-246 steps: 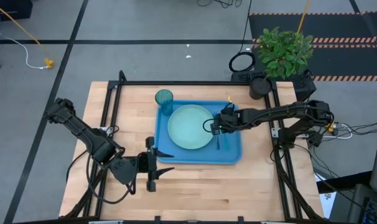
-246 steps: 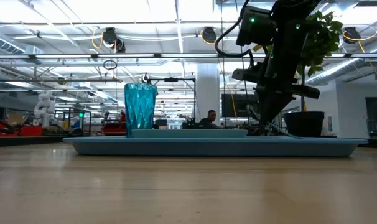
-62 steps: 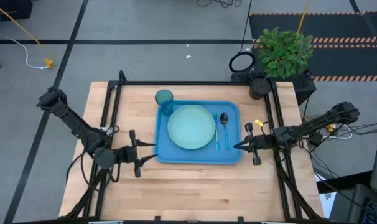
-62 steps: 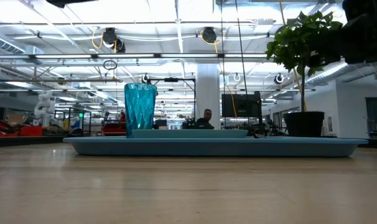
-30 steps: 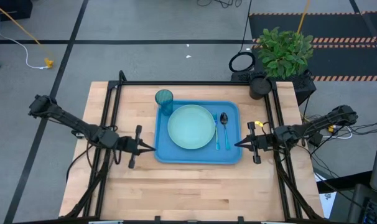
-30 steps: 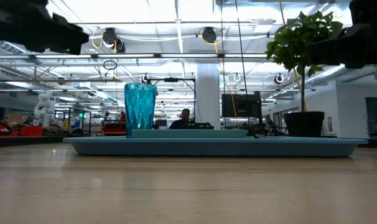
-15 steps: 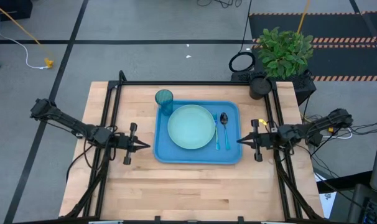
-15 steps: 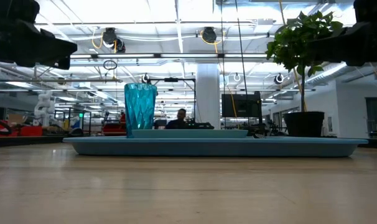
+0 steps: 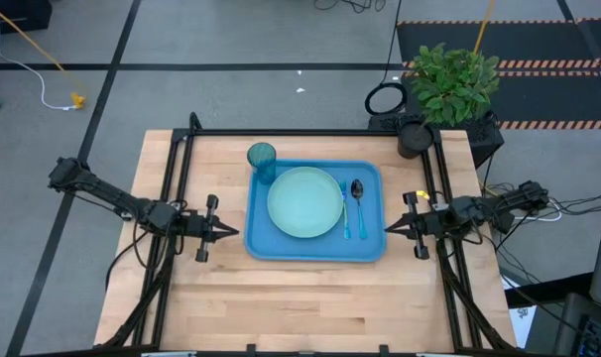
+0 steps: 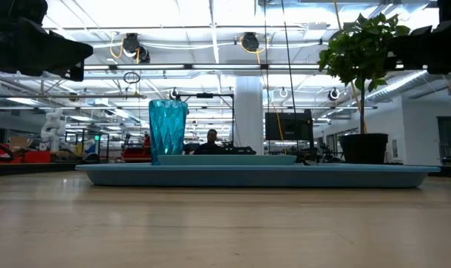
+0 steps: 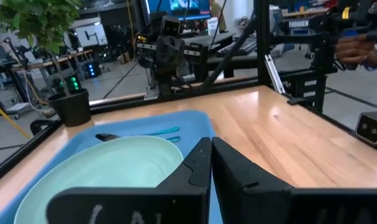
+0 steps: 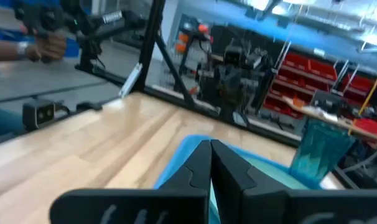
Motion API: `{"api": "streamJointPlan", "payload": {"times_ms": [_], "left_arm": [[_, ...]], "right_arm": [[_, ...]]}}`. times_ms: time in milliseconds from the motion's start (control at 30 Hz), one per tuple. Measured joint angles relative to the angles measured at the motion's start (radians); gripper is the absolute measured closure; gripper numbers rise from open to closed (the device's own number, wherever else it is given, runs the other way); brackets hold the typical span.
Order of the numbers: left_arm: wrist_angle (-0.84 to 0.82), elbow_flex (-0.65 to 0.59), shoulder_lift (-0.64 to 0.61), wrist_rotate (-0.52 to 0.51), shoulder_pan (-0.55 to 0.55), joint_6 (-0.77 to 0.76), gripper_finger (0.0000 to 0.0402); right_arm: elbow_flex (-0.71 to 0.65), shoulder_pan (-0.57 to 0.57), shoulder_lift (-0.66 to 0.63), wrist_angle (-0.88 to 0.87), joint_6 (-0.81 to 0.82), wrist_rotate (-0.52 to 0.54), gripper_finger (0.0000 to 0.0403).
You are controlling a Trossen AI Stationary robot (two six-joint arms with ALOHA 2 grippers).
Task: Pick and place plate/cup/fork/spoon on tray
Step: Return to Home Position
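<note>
Tray sits on the desk, the plate, fork and spoon lying in it. The left end effector and right end effector hang just off its short sides, fingers pressed together, empty. The cup stands upright at the tray's far corner.

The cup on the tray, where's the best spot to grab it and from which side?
Probably the cup's upper wall, a finger on each side, coming in level from the left arm's side. It stands upright at the tray's far left corner, and the plate lies close on its near right, so the left gripper, shut beside the tray, has the freer path.
</note>
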Motion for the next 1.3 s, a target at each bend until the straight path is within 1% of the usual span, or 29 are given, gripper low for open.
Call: {"api": "streamJointPlan", "payload": {"times_ms": [133, 233, 333, 433, 600, 733, 833, 967, 1100, 1200, 1300], "left_arm": [[0.006, 0.0, 0.0, 0.001, 0.0, 0.013, 0.039], [0.006, 0.0, 0.0, 0.015, 0.0, 0.016, 0.0398], [0.008, 0.0, 0.0, 0.016, 0.0, 0.021, 0.0392], [0.021, 0.0, 0.0, 0.017, 0.0, 0.025, 0.0387], [0.033, 0.0, 0.0, 0.017, 0.0, 0.039, 0.0398], [0.043, 0.0, 0.0, 0.018, 0.0, 0.039, 0.0388], [0.044, 0.0, 0.0, 0.018, 0.0, 0.043, 0.0384], [0.043, 0.001, 0.0, 0.018, 0.0, 0.07, 0.0392], [0.046, 0.001, 0.0, 0.018, 0.0, 0.096, 0.0395], [0.048, 0.001, 0.0, 0.018, 0.0, 0.121, 0.0387], [0.048, 0.001, 0.0, 0.018, 0.0, 0.145, 0.0392]], "right_arm": [[-0.001, -0.003, -0.009, -0.012, -0.013, -0.048, 0.0403], [-0.001, -0.018, -0.01, -0.01, -0.01, -0.05, 0.0403], [-0.001, -0.034, -0.01, -0.011, -0.006, -0.074, 0.0403], [-0.001, -0.058, -0.009, -0.024, -0.011, -0.081, 0.0403], [-0.001, -0.111, -0.009, -0.026, -0.019, -0.081, 0.0403], [-0.001, -0.145, -0.009, -0.025, -0.016, -0.082, 0.0403], [-0.001, -0.168, -0.009, -0.025, -0.017, -0.124, 0.0403], [0.0, -0.214, -0.009, -0.026, -0.022, -0.103, 0.0403], [0.0, -0.249, -0.007, -0.03, 0.021, -0.11, 0.0403], [0.0, -0.254, 0.007, -0.031, 0.05, -0.121, 0.0403], [0.001, -0.254, 0.021, -0.031, 0.071, -0.121, 0.0403]]}}
